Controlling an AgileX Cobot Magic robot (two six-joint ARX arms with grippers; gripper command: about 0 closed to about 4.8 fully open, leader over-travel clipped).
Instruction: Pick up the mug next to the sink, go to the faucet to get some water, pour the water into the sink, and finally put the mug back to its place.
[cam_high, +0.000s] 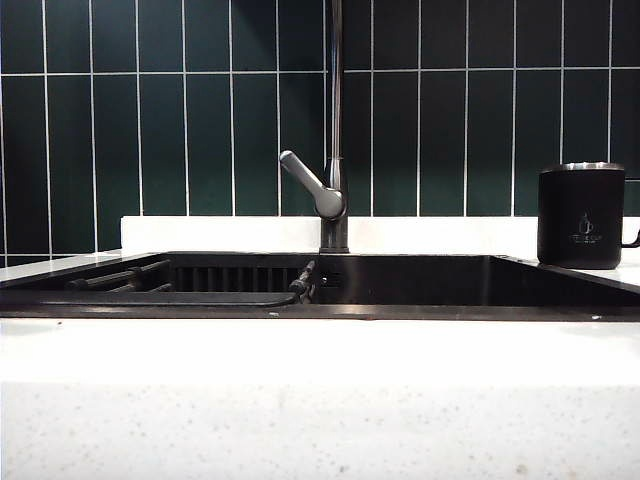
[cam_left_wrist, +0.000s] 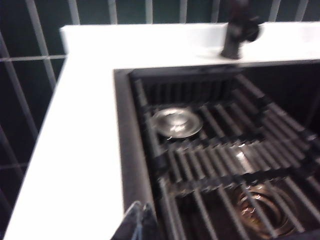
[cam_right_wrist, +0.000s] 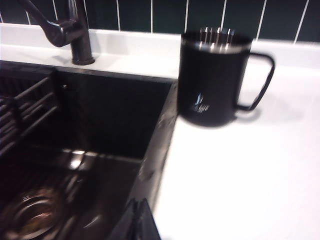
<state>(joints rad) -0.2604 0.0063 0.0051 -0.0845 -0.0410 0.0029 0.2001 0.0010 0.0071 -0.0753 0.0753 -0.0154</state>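
Mug (cam_right_wrist: 215, 75) upright beside sink (cam_right_wrist: 162, 135) edge; left gripper (cam_left_wrist: 137, 222), right gripper (cam_right_wrist: 137, 222) fingers together, empty.

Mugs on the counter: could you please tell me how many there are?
1: the mug stands upright on the white counter, right of the sink and the faucet. Others may sit out of view.

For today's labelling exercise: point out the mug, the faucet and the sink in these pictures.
mug (cam_right_wrist: 210, 80): right wrist view, on its black side wall.
faucet (cam_high: 336, 100): exterior view, on its upright pipe.
sink (cam_high: 420, 280): exterior view, on its dark inner back wall.
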